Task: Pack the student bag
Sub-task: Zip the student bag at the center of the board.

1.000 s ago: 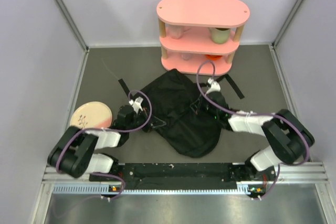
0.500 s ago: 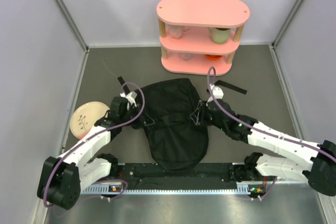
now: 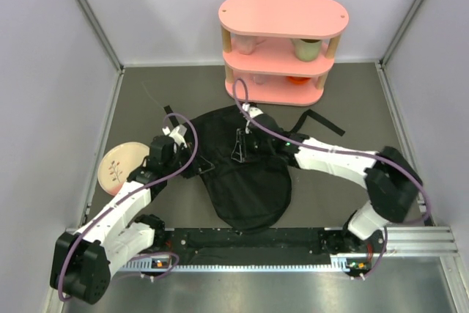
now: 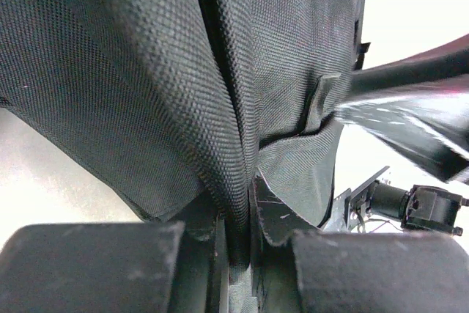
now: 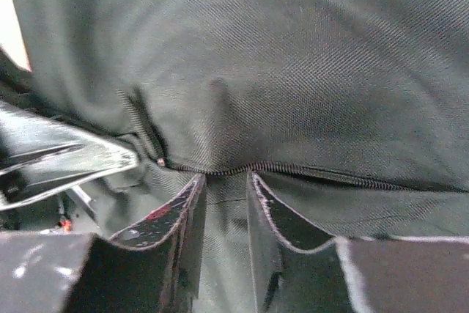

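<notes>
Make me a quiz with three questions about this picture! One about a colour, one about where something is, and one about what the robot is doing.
1. What colour is the shelf behind the student bag?
A. blue
B. pink
C. green

2. Where is the plate?
A. on the table, left of the bag
B. on top of the shelf
C. inside the bag

3. What is the left end effector doing?
A. holding the plate
B. hanging open in the air
C. pinching the bag's fabric

Answers:
1. B, all three tiers are pink in the top view.
2. A, it lies flat on the grey surface beside the left arm.
3. C, the left wrist view shows black cloth squeezed between its fingers.
</notes>
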Available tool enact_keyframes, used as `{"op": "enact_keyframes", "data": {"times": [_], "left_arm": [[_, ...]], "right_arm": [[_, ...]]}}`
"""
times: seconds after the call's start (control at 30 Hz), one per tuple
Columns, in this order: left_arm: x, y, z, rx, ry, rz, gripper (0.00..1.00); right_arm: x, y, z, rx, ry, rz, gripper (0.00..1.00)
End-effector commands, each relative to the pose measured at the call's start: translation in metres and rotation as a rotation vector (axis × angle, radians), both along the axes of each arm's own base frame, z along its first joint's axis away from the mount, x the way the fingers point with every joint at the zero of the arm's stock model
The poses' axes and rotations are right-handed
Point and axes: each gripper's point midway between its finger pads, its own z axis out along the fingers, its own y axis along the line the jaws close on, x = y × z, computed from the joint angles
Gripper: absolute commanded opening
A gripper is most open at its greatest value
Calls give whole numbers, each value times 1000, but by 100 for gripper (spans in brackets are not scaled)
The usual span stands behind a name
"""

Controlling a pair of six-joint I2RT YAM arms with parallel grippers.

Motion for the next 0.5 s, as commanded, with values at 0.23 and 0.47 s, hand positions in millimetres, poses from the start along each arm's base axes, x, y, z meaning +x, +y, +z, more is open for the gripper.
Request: {"op": "enact_keyframes", "data": {"times": [0.23, 0.47], "left_arm": [[30, -8, 57, -83, -259, -7, 0], [31, -11, 59, -103, -259, -18, 0]], "right_arm": [[12, 6, 45, 51, -149, 32, 38], [9, 28, 56, 77, -176, 89, 40]]}}
